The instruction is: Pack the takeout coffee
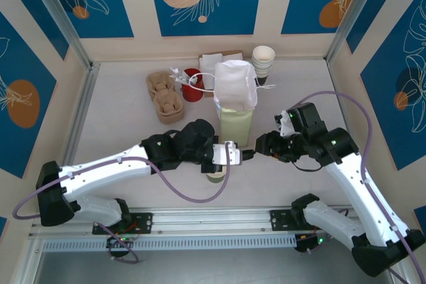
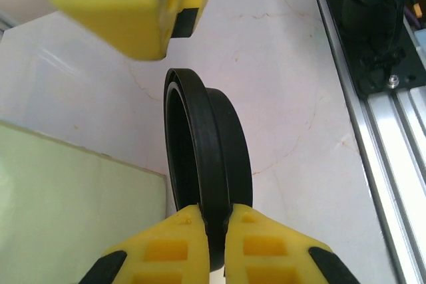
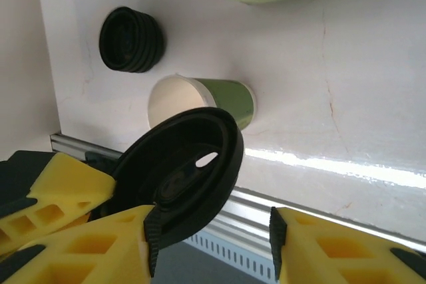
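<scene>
A black lid (image 2: 206,157) is held by the left gripper (image 2: 214,221). Its two yellow fingers (image 2: 166,247) are pressed tight together on the rim of the lid. The lid is held up on its edge, above the table (image 2: 299,98). The right gripper (image 3: 213,227) is seen right by the same lid. Its yellow fingers (image 3: 346,251) are spread apart, and nothing is gripped by them. The lid is seen between them, close to one finger and well away from the other.

The paper cup (image 3: 226,101) is stood on the table, near the front edge. Its sides are dark green, its inside is cream, and it is open at the top. From above, it is partly hidden by the left arm. A low stack of black lids (image 3: 130,39) is seen near the cup.

A tall pale green bag (image 1: 236,124) is stood in the middle of the table, behind the two grippers. Something white is seen at its top. Stacked cream cups (image 1: 263,61) and brown cup trays (image 1: 165,98) are placed farther back, near the wall.
</scene>
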Robot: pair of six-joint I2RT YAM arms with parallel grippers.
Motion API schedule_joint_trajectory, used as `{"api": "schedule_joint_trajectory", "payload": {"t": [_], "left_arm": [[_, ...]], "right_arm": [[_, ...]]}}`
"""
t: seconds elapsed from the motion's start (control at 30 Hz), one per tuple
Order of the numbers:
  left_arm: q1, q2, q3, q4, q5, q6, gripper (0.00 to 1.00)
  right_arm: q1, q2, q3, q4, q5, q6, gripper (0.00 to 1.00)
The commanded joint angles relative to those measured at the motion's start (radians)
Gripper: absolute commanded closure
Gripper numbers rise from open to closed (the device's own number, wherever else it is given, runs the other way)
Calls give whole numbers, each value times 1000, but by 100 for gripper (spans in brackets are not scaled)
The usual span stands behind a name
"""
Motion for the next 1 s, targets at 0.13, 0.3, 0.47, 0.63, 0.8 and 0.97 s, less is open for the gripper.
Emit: {"api": "schedule_joint_trajectory", "payload": {"t": [0.13,0.3,0.47,0.63,0.8,0.97], "left_arm": [[19,-85,-10,-57,60,-271,94],[65,-93,43,-154,189,-403,91],[137,-140,14,-136,263,-529,92],[222,-151,-2,-127,372,-662,94],[295,-143,-30,-125,460,-781,95],[349,-146,-89,-79,549,-891,95]], "right_arm": [[-7,-125,-80,141,-14,-33,55],[-7,-196,-139,227,-45,-57,55],[-7,-244,-218,336,-91,-56,55],[-7,-265,-292,433,-156,-21,55],[-7,-267,-371,513,-205,28,55],[-5,-260,-454,604,-240,102,55]]}}
